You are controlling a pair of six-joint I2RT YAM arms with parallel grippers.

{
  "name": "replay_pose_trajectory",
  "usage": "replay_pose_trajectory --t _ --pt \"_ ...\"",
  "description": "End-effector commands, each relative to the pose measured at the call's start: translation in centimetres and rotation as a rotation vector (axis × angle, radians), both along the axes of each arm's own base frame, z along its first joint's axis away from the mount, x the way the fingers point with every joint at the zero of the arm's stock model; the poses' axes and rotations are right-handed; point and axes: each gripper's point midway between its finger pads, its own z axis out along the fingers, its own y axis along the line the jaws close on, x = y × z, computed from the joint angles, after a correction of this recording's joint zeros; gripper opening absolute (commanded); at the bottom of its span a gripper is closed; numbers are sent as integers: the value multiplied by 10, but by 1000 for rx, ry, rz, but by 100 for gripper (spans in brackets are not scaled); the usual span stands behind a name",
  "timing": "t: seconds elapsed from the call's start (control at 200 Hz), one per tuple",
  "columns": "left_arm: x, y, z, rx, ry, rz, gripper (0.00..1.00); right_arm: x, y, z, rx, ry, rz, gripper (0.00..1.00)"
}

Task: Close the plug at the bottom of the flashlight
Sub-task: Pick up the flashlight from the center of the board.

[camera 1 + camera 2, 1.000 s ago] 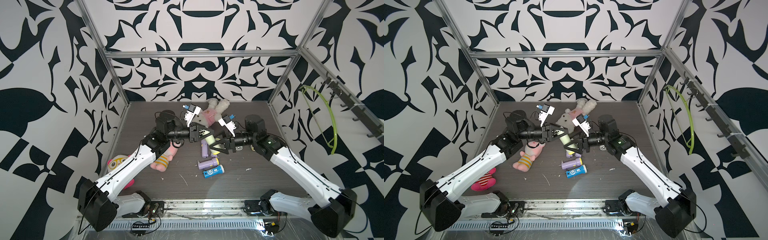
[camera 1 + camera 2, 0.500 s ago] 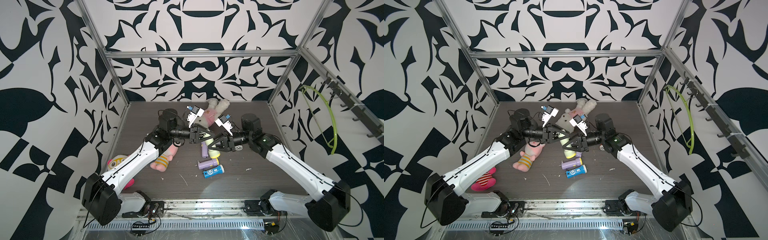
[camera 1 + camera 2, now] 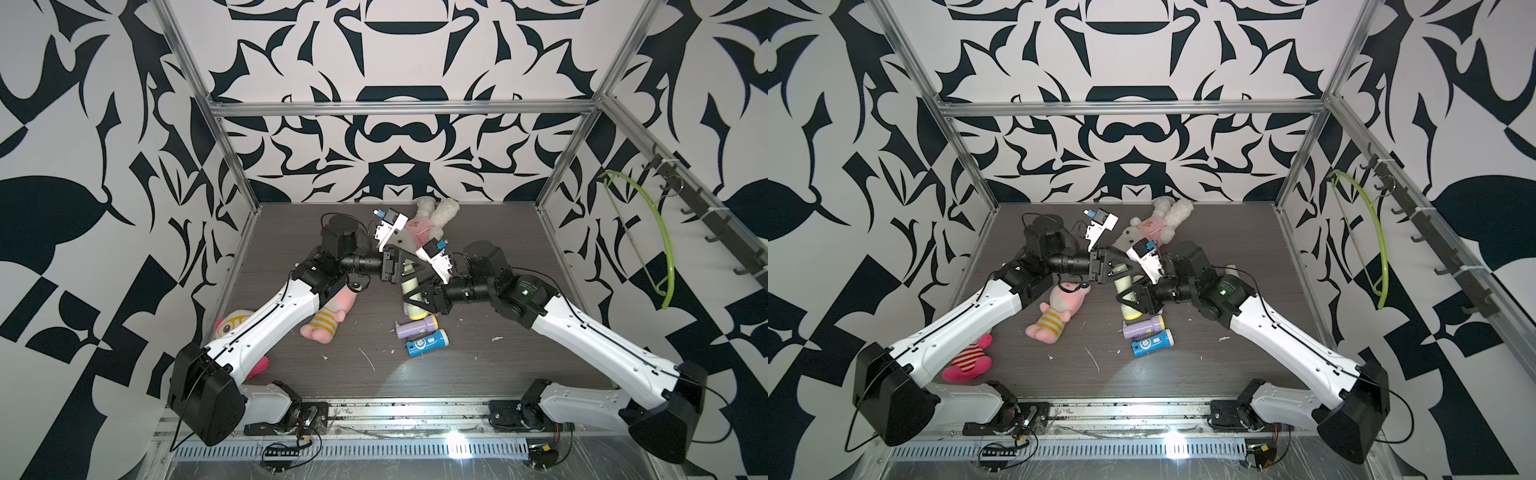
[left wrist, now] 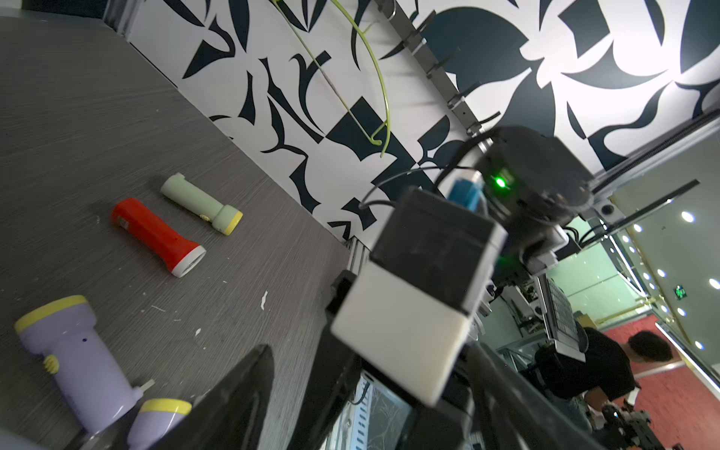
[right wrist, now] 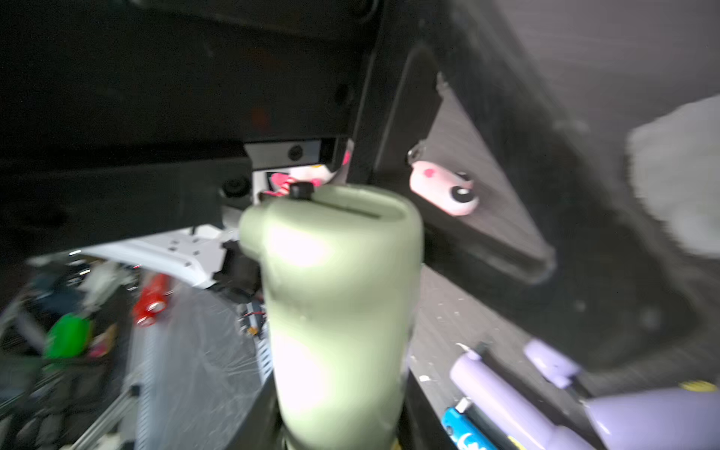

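Our right pincer [image 3: 417, 300] is pinching the pale green flashlight [image 3: 408, 285] low on its body, just above the yellow head. It holds the flashlight tilted and clear of the surface [image 3: 457, 374]. The tail end, where the plug sits, sticks up out of this pincer and away from it. The right wrist view is blurred there, so we cannot tell whether the plug is seated.

Directly above the right pincer, at that tail end, our left pincer [image 3: 422, 270] stands spread. One of its fingers runs alongside the tail. We cannot tell whether it touches.

Just below the right pincer, on the side towards the arm bases, a purple flashlight [image 3: 415, 327] and a blue flashlight [image 3: 427, 343] lie side by side on the surface, touching.

Beyond both pincers, near the back wall, lies a white plush rabbit [image 3: 432, 220]. Under the left forearm, well off to the left pincer's side, lies a pink plush with a striped body [image 3: 328, 320].
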Motion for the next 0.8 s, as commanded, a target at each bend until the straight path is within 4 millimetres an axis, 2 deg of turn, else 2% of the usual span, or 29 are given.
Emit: replay_pose_trajectory --t 0.0,0.04,0.075,0.19,0.25,0.275,0.47,0.71,0.795 --pt "-2 -1 0 14 20 12 84 29 -16 24 -58 -159 -213 0" --pt "-1 0 -3 25 27 23 84 32 -17 25 -66 -174 -237 0" --pt "0 1 -6 36 29 39 89 35 -20 27 -73 -187 -270 0" --pt "4 8 -17 79 36 103 91 38 -25 33 -78 -222 -320 0" --pt "11 10 -29 118 54 152 92 39 -28 35 -88 -233 -344 0" --pt "9 16 -21 111 37 176 92 39 -28 36 -89 -241 -350 0" --pt "18 33 -40 202 98 313 93 44 -38 41 -113 -293 -432 0" --pt "7 52 -45 186 114 384 97 45 -40 41 -118 -293 -445 0" --pt "9 52 -39 158 113 397 99 46 -37 41 -118 -289 -438 0"
